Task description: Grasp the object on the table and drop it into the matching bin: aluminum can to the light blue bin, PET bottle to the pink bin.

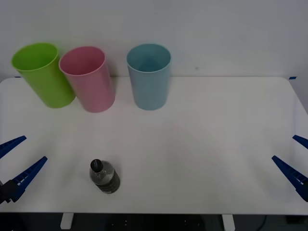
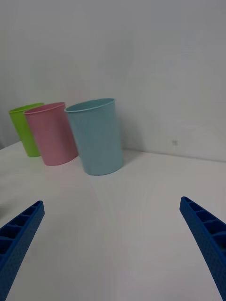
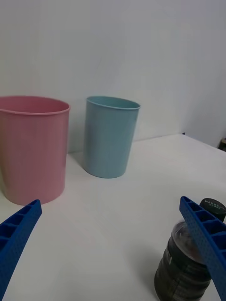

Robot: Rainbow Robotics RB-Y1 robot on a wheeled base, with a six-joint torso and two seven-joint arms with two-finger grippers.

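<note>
Standing upright near the table's front edge, toward the left corner, the bottle has its long axis vertical and its black cap up; the clear shoulder sits above a dark lower body. It rests alone, well apart from the bins. Along the back edge stand three upright bins, mouths up: a green bin nearest the back left corner, the pink bin just beside it, and the blue bin farther toward the middle, with a gap between pink and blue. The left hand hovers over the left edge near the front, fingers spread wide and holding nothing, with the bottle near it toward the table's middle; in the left wrist view one finger overlaps the bottle. The right hand hangs at the right edge near the front, also wide and empty.
</note>
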